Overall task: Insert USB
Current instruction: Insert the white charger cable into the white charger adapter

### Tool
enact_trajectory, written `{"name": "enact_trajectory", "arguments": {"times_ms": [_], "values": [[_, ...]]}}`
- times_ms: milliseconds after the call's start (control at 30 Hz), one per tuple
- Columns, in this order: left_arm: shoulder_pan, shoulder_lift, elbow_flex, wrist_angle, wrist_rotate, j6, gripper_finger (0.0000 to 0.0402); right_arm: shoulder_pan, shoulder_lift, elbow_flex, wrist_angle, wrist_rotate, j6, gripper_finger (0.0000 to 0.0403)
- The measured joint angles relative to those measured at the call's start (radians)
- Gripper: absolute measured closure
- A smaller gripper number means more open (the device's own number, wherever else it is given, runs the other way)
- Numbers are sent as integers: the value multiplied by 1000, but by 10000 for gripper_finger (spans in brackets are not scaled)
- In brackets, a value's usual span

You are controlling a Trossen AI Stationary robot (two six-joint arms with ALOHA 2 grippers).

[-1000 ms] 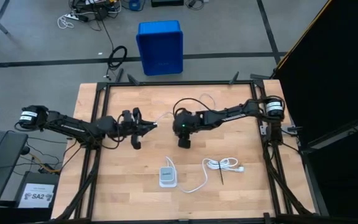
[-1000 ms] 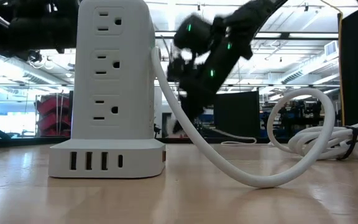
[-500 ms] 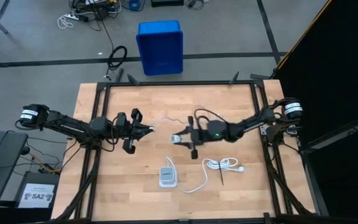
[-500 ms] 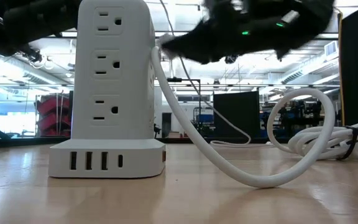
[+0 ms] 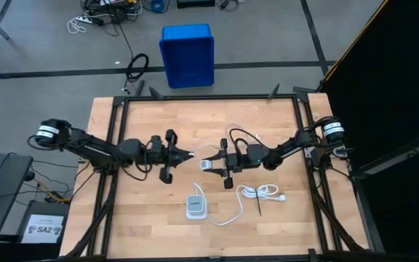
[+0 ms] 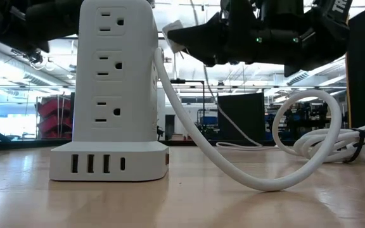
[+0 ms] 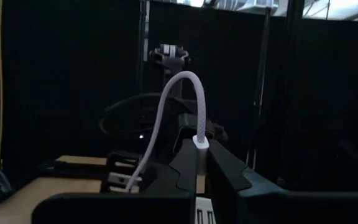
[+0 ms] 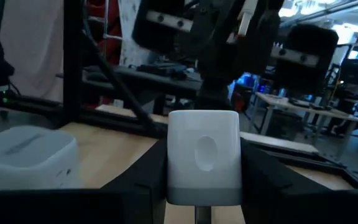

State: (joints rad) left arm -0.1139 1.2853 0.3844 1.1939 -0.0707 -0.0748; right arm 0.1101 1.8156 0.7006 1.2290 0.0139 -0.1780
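Readable text: "SA2" on a label on the black box (image 5: 41, 230) on the floor left of the table; part of white lettering, "TR", on the right arm in the low view; nothing else legible.

USB (image 7: 178, 102): thin whitish braided cable with a small white plug end; left gripper (image 5: 188, 155) has its jaws clamped on the plug end, cable arching up out of them and trailing off toward the far side of the table (image 5: 282, 225); in the high view the thin line runs from the left jaws back over the wood.

Right gripper (image 5: 204, 164): jaws clamped on a small white charger block (image 8: 203, 155), its oval dimple facing away from the left gripper; the two grippers face each other above mid-table, near but apart.

Around: white power strip tower (image 6: 114, 88) with three outlets on the side and a row of USB ports at its base, standing on the near half of the table below the grippers; its thick white cord (image 6: 233, 170) loops right to a bundle held by a black tie (image 5: 257, 202); blue bin (image 5: 187, 55) on the floor beyond the table; in the low view the tower hides the left gripper.
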Motion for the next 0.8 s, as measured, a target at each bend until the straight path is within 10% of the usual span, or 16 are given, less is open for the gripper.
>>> {"name": "enact_trajectory", "arguments": {"times_ms": [800], "values": [[-12, 259, 132, 214, 21, 76, 402, 20, -1, 2, 172, 46, 16, 290]]}}
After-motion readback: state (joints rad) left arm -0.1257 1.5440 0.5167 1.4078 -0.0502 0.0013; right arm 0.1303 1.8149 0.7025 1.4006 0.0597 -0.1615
